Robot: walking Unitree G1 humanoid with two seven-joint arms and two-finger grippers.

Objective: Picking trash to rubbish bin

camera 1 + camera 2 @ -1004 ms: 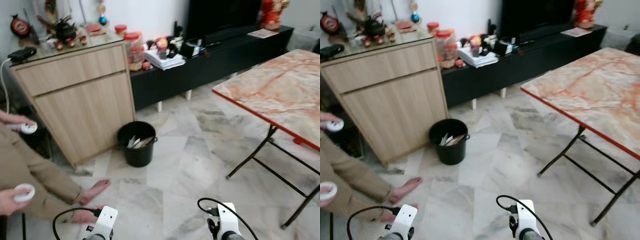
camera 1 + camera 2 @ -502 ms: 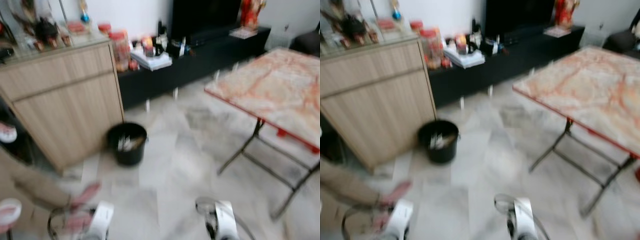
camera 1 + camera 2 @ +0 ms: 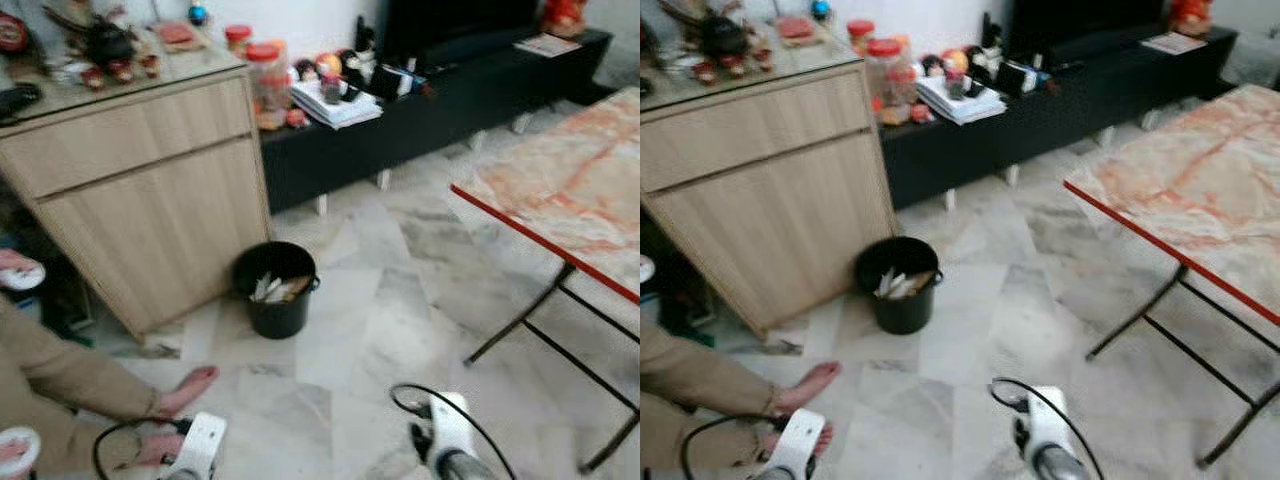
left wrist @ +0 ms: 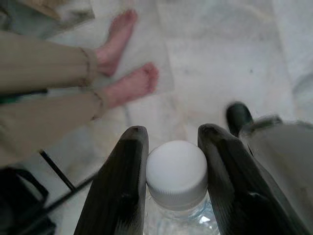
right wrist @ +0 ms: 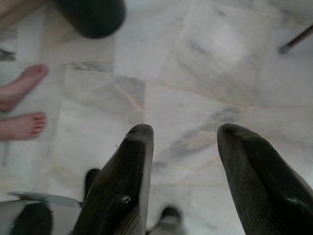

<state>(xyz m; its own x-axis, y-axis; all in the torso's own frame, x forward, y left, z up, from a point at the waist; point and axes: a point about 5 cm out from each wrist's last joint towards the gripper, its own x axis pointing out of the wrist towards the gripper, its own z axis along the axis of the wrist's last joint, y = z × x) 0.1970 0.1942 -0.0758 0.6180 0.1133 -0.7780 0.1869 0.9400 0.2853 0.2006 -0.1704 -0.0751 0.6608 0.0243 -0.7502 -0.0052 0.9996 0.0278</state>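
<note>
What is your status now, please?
Left gripper shut on clear bottle. Right gripper open. Black bin ahead by cabinet; person's feet near path.

**Marble floor and what stands on it**

The pale veined marble floor point(image 3: 400, 300) carries a black rubbish bin point(image 3: 277, 300) (pale scraps inside) just beside a wooden cabinet point(image 3: 140, 190). A low black TV bench point(image 3: 440, 110) runs along the wall. A folding table point(image 3: 570, 200) stands to the right. A person's bare feet point(image 3: 185, 388) rest near the cabinet.
</note>
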